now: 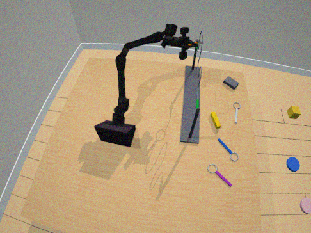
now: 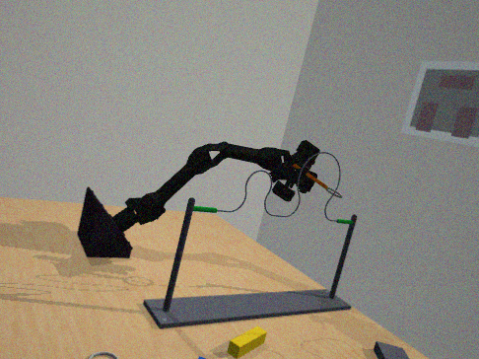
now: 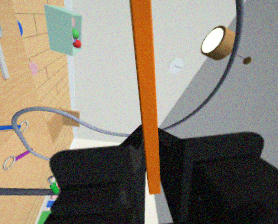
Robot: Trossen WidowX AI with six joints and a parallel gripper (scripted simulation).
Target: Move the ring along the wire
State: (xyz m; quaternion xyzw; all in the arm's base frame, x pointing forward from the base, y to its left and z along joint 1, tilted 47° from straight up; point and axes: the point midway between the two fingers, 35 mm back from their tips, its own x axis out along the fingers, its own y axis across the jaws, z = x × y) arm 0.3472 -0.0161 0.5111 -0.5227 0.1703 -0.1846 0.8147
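Where the exterior view comes nearest, a yellow block [image 1: 215, 120] [image 2: 247, 341] lies at six o'clock, with a dark block [image 1: 231, 82] [image 2: 389, 351] towards five. Just beyond them, the long grey base plate [image 1: 191, 111] [image 2: 246, 306] carries two upright posts. The nearer post [image 1: 194, 124] [image 2: 178, 255] stands towards seven o'clock and bears one green part [image 1: 198, 104] [image 2: 205, 209]; the farther post [image 2: 343, 257], towards four, bears the other green part [image 1: 197, 47] [image 2: 345, 221]. Between them winds the thin grey wire [image 2: 340, 172] [image 3: 239, 40], rising into a tall loop near the farther post.

At the loop's lower right leg, above the farther green part, the metal ring [image 2: 340, 196] appears to encircle the wire; whether it touches, I cannot tell. Its orange handle [image 1: 192, 43] [image 2: 317, 180] [image 3: 145, 75] slants from the ring towards ten o'clock, and the gripper [image 1: 194, 44] [image 2: 305, 172] [image 3: 145, 128] has it pinched between its fingers. The black arm [image 1: 121, 82] [image 2: 177, 183] reaches back towards eight o'clock, to its dark base [image 1: 112, 132] [image 2: 105, 241]. Farthest off, a pale-framed window [image 2: 413, 98] sits in the wall towards two.
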